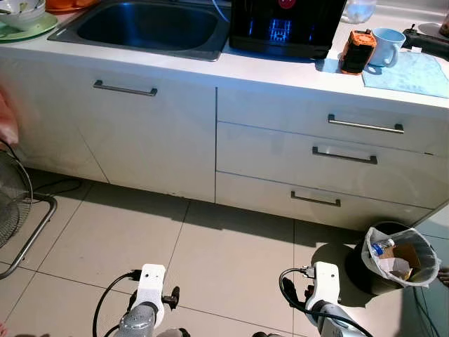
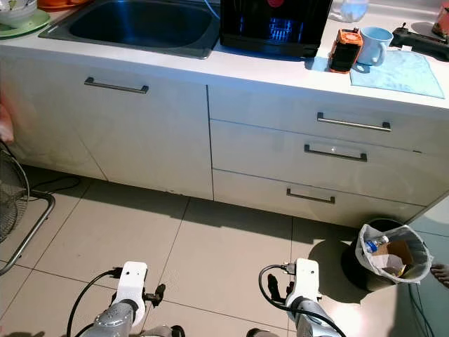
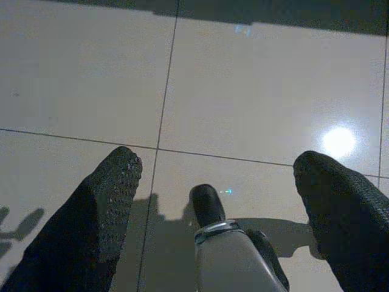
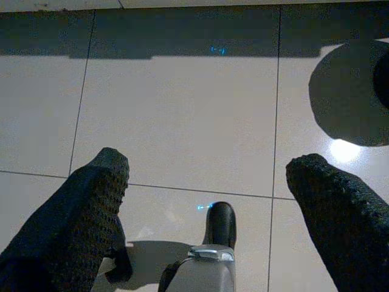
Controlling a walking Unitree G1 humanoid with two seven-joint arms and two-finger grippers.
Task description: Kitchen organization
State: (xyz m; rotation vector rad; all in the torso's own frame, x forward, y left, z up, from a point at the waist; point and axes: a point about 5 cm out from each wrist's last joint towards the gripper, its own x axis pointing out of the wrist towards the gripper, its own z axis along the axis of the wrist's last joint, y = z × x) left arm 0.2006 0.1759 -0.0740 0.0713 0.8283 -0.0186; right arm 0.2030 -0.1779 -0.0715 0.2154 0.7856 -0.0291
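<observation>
- Ahead, a white kitchen counter (image 1: 280,70) runs across the far side of the scene, with a steel sink (image 1: 151,28) set into it at the far left.
- Right of the sink stands a black appliance (image 1: 284,24) showing a blue glow; further right an orange-and-black object (image 1: 358,51) touches a pale blue mug (image 1: 386,45), both at the edge of a light blue cloth (image 1: 410,74).
- At the far left corner, a bowl sits on a green plate (image 1: 31,29).
- Below the counter, a cupboard door (image 1: 140,133) is on the left and three shut drawers (image 1: 337,161) are stacked on the right.
- On the tiled floor (image 1: 224,260) at the right, a lined waste bin (image 1: 400,260) holds scraps.
- A fan (image 1: 10,203) stands at the left edge.
- Both arms hang low, near the robot: the left gripper (image 3: 219,176) and the right gripper (image 4: 206,176) point at bare tile, each with its fingers spread wide and holding nothing.
</observation>
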